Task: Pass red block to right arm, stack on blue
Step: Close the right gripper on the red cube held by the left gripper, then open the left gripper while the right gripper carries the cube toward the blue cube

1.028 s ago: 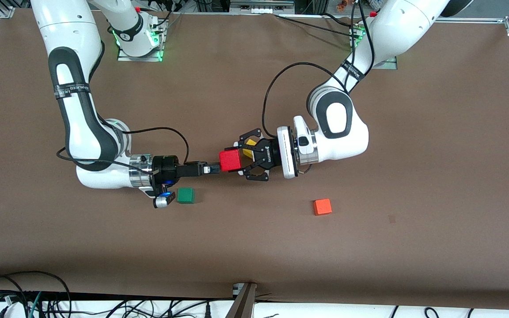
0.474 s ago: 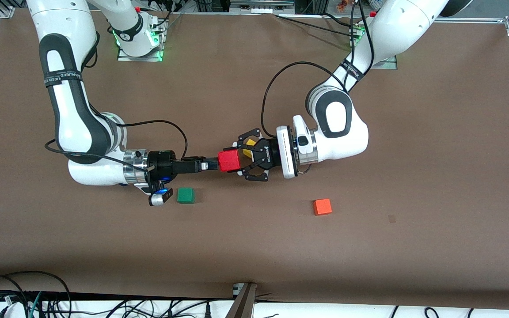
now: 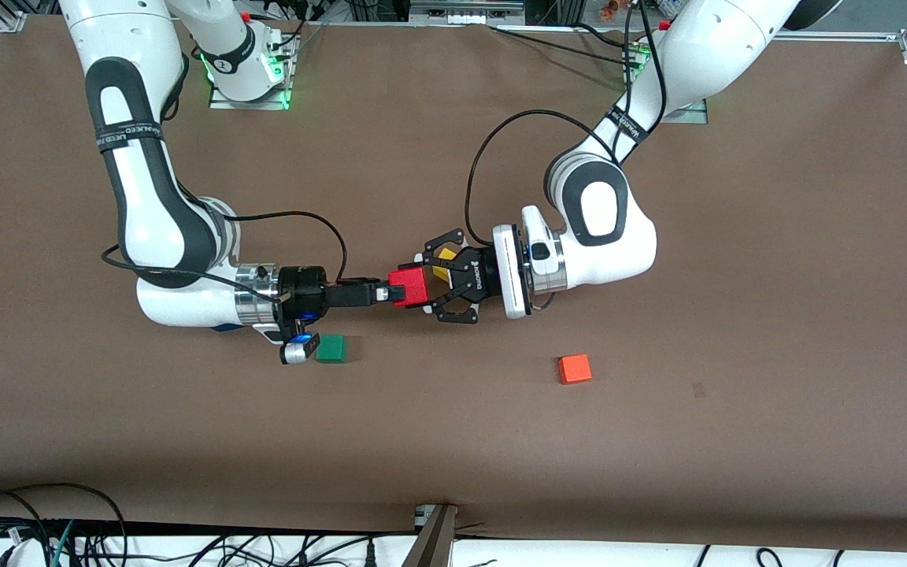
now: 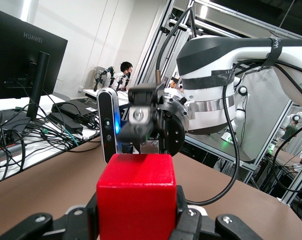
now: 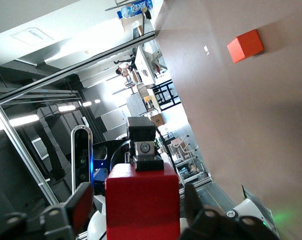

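The red block (image 3: 410,286) hangs over the middle of the table, with my left gripper (image 3: 422,288) shut on it. In the left wrist view the black linkage fingers (image 4: 188,220) press both sides of the red block (image 4: 136,195). My right gripper (image 3: 392,293) meets it end-on from the right arm's end of the table. In the right wrist view its fingers (image 5: 78,205) stand on either side of the red block (image 5: 142,200) with small gaps, so it is open around the block. The blue cube is mostly hidden under the right arm.
A green cube (image 3: 331,348) lies by the right wrist, nearer to the front camera. An orange-red cube (image 3: 574,368) lies toward the left arm's end and also shows as the orange-red cube (image 5: 245,45). A yellow cube (image 3: 445,255) peeks out under the left gripper.
The right gripper has slid forward until its fingertips overlap the end of the red block, and its fingers have narrowed. The left arm and the block have stayed put.
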Robot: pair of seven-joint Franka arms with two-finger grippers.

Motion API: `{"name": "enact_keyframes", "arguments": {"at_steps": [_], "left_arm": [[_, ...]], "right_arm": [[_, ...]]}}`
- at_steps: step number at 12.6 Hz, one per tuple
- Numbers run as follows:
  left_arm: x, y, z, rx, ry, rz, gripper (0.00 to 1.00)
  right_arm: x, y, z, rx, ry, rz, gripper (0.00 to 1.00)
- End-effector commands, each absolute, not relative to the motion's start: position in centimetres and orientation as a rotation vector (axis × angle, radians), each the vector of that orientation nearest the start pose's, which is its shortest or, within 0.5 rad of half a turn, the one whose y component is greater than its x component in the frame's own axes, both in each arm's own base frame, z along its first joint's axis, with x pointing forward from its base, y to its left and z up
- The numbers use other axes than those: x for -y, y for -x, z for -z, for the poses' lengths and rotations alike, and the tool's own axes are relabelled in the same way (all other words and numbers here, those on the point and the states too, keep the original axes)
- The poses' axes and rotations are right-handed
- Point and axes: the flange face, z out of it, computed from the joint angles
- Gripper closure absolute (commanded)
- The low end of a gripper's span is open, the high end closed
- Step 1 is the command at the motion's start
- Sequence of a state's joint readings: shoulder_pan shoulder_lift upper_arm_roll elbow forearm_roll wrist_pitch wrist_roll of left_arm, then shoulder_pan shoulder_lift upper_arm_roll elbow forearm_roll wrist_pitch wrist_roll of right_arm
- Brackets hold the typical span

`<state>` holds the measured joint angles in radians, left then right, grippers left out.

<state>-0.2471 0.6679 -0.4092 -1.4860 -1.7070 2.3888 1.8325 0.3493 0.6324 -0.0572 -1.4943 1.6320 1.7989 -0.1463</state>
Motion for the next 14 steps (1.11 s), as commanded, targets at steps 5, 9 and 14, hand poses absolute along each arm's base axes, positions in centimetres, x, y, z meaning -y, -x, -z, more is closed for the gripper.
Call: {"name": "enact_keyframes", "arguments": {"at_steps": [5, 9, 14], "left_arm": [[41.1, -62.4, -35.5, 0.823, -1.554, -1.037, 0.01], [41.0, -62.5, -36.0, 0.816, -1.551, -1.040, 0.00], [40.4, -62.8, -37.3, 0.802, -1.546, -1.040, 0.00]], "right_arm": [[-29.3, -65.9, -35.8, -0.272, 1.659, -0.343, 0.85], [-28.9, -66.4, -36.6, -0.258, 1.691, -0.330, 0.85], [-23.4, -67.6, -36.4, -0.202, 1.908, -0.257, 0.85]]}}
